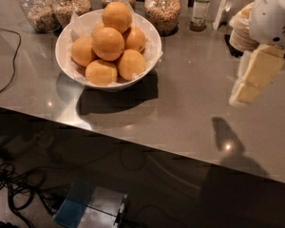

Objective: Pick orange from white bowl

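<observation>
Step in hand: reach for an orange (117, 16); approach begun, by the look. Oranges sit piled in the white bowl (61, 61), left of centre on the surface (180, 103). The hand (242, 93) hangs at the right edge of view, above the surface, well apart from the bowl. Best bet imo: go for the top orange, exposed w/ room around it. Come down from above, centre on its widest part, close gently so neighbours don't roll. Mind the jars (164, 4) just behind the bowl. Hand: no orange in it, touching nothing; fully open.
</observation>
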`<state>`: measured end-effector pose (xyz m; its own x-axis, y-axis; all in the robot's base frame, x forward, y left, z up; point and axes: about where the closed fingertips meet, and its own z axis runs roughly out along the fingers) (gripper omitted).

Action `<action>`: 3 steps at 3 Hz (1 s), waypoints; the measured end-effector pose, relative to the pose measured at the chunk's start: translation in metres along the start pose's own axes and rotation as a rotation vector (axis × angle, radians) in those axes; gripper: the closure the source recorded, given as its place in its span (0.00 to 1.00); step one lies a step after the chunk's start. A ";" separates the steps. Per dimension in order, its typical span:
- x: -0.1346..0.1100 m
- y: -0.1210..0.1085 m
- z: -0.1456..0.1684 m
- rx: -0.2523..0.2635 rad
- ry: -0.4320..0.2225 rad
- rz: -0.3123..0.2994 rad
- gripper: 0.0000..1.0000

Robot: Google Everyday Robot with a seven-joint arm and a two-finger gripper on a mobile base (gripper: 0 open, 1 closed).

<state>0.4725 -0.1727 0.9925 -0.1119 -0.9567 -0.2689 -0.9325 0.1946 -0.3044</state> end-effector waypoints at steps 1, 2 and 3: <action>-0.031 -0.026 0.008 0.032 -0.064 -0.017 0.00; -0.053 -0.051 0.015 0.072 -0.150 0.022 0.00; -0.054 -0.053 0.015 0.080 -0.156 0.023 0.00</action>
<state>0.5333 -0.1280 1.0097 -0.0728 -0.9078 -0.4130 -0.8992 0.2389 -0.3666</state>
